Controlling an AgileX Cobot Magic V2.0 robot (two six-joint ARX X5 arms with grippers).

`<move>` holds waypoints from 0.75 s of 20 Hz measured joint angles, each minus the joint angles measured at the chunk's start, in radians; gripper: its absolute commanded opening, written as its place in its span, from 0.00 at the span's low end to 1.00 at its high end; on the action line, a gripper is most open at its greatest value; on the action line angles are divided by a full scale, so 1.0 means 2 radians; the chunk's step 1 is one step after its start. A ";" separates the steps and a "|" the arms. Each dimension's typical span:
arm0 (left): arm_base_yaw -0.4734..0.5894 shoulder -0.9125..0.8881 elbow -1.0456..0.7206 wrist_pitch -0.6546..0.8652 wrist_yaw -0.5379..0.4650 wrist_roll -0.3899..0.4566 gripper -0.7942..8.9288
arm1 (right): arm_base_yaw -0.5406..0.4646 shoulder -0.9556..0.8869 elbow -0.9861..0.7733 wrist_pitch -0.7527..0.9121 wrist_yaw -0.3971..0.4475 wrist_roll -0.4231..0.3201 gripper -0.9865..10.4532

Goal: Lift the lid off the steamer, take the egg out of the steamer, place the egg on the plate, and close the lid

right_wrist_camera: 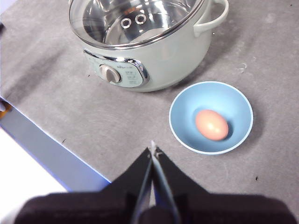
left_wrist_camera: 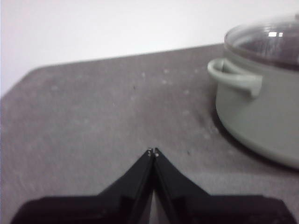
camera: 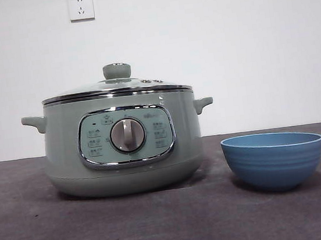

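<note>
The sage-green steamer [camera: 122, 145] stands left of centre on the table with the glass lid [camera: 116, 89] sitting on it, knob up. It also shows in the left wrist view [left_wrist_camera: 261, 112] and the right wrist view [right_wrist_camera: 154, 56], the lid [right_wrist_camera: 135, 21] on its rim. The blue plate [camera: 273, 159] stands to its right. In the right wrist view a brown egg [right_wrist_camera: 212, 124] lies inside the plate [right_wrist_camera: 187, 109]. My left gripper [left_wrist_camera: 153, 151] is shut and empty, apart from the steamer's handle. My right gripper [right_wrist_camera: 153, 148] is shut and empty, high above the table near the plate.
The grey table [camera: 162, 225] runs to a white wall with two sockets [camera: 81, 7]. The table's edge with a blue strip [right_wrist_camera: 42, 144] shows in the right wrist view.
</note>
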State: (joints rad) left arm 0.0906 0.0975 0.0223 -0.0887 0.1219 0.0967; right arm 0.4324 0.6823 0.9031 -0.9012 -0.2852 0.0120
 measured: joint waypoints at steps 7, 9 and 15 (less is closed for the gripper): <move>0.000 -0.046 -0.003 -0.042 -0.004 -0.012 0.08 | 0.000 0.000 0.000 0.000 0.000 0.000 0.09; 0.000 -0.047 -0.003 -0.041 -0.002 -0.019 0.08 | 0.000 0.000 0.000 0.000 0.000 0.000 0.09; 0.000 -0.046 -0.003 -0.041 -0.002 -0.019 0.08 | 0.000 0.000 0.000 0.000 0.000 0.000 0.09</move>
State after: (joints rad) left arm 0.0906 0.0048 0.0170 -0.1711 0.1173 0.0582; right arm 0.4324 0.6823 0.9031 -0.9016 -0.2852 0.0120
